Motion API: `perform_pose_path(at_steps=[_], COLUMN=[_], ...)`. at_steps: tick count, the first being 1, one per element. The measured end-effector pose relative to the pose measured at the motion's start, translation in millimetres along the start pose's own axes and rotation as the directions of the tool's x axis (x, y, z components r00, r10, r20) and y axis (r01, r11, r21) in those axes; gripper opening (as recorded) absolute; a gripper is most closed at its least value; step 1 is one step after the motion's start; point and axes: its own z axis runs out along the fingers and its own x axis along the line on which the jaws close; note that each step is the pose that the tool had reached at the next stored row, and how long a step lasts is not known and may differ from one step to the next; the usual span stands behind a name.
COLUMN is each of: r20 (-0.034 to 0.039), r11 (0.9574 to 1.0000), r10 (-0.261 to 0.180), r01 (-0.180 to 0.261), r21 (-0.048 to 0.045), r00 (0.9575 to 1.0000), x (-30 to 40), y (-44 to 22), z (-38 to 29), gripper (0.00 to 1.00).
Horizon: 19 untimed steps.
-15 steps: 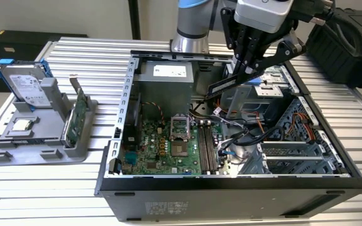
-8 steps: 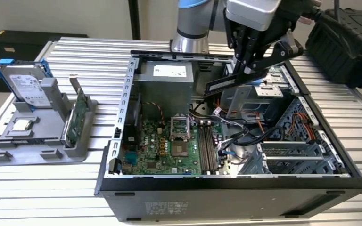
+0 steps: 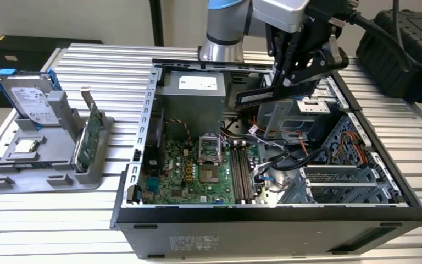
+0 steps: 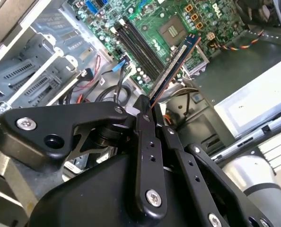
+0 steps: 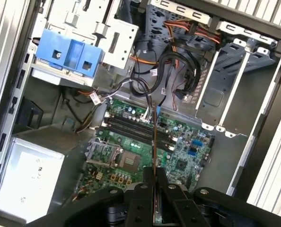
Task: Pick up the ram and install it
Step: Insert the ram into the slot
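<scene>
My gripper [image 3: 290, 77] hangs above the back part of the open computer case [image 3: 270, 212], shut on the ram [image 3: 258, 96]. In the exterior view the ram is a long dark stick that juts out from the fingers toward the exterior view's left, well above the motherboard [image 3: 189, 170]. In the second wrist view the ram [image 4: 176, 64] runs out from between the fingertips [image 4: 145, 116] over the long memory slots [image 4: 138, 40]. It shows edge-on as a thin line in the first wrist view, the ram [image 5: 154, 142] crossing over the slots [image 5: 131, 125].
Inside the case are a power supply [image 3: 196, 88], loose cables [image 3: 284, 159] and metal drive cages [image 3: 343, 176]. A grey holder [image 3: 42, 159] at the exterior view's left carries a silver drive with blue rails [image 3: 28, 96] and a green card [image 3: 94, 129]. A black case [image 3: 409, 49] stands at the back right.
</scene>
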Motion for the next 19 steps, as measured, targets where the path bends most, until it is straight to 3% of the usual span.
perform_pose_path(at_steps=[5, 9, 14, 19], r20=[-0.0008, -0.0016, -0.0026, -0.0035], r11=[0.9968, 0.9893, 0.9743, 0.9534], r10=[0.081, 0.146, 0.225, 0.302], r01=[-0.081, -0.146, -0.225, -0.302], r21=[-0.0001, -0.0003, -0.0003, -0.0004], r00=[0.9968, 0.9893, 0.9743, 0.9534], x=[0.0, 0.0, 0.0, 0.0], y=[0.0, 0.0, 0.0, 0.0], z=[0.3, 0.6, 0.8, 0.9], gripper=[0.0, 0.0, 0.0, 0.0])
